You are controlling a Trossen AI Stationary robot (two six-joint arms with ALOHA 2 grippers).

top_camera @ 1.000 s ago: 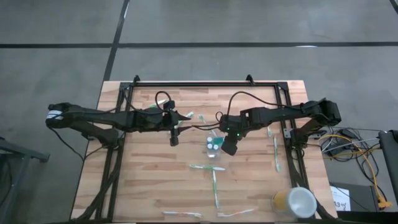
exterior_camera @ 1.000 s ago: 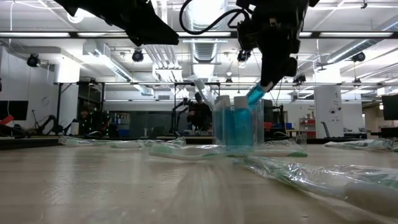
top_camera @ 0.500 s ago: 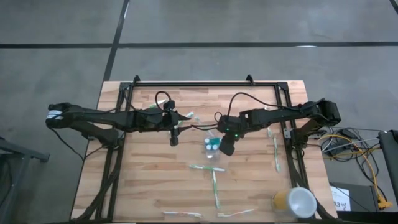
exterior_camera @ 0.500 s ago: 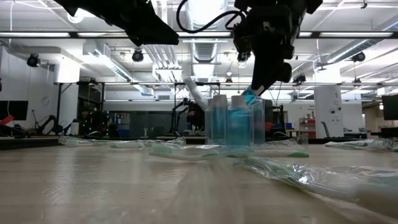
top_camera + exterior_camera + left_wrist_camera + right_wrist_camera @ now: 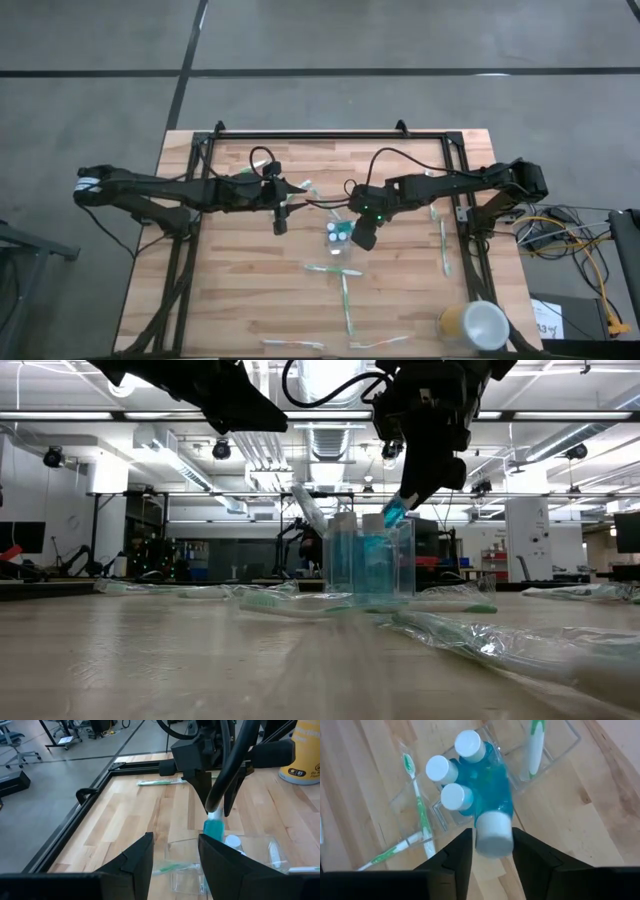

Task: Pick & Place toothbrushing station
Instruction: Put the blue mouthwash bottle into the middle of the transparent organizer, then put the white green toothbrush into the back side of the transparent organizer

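A clear plastic cup stands mid-table with three blue tubes with white caps upright in it. A toothbrush leans in the cup's far part. My right gripper is just above the cup's right side, opening around another blue tube that slants down into the cup. My left gripper hovers open and empty above the table, left of the cup. Several wrapped toothbrushes lie flat on the wood around the cup. My right gripper is releasing the blue tube's white-capped top end between its two fingers. The fingers slant down from the table's right side, roughly in line with the tube. The tube is tilted below them, its lower end inside the cup beside the other tubes.
A larger yellow cup with a white top stands at the near right corner. More toothbrushes lie by the right rail, along the near edge and at the far left. A black frame borders the table.
My right gripper has gone a little toward the table's left and tipped more steeply downward, now releasing the tube. The tube has sunk lower into the cup. The cup has slid slightly toward the left.
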